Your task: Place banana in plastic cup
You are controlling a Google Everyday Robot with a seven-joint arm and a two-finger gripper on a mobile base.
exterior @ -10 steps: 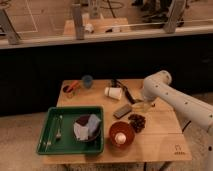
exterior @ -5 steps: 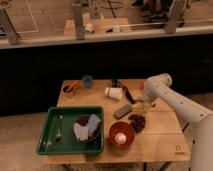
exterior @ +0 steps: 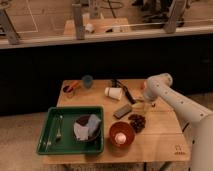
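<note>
The banana (exterior: 141,105) is a small pale-yellow shape on the wooden table (exterior: 160,145), right of centre, partly hidden by my gripper. My gripper (exterior: 143,102) points down from the white arm (exterior: 159,85) and sits right at the banana. The dull-blue plastic cup (exterior: 87,81) stands upright at the back left of the table, well away from the gripper.
A white cup (exterior: 114,93) lies on its side mid-table beside a black tool (exterior: 126,91). A dark flat block (exterior: 122,111) and a dark clump (exterior: 136,122) lie near the banana. An orange-brown bowl (exterior: 121,134) is in front. A green tray (exterior: 55,145) holds a bowl and cutlery.
The arm's rear part has swung down towards the lower right of the view. The gripper has stayed over the banana. The objects on the table have not moved.
</note>
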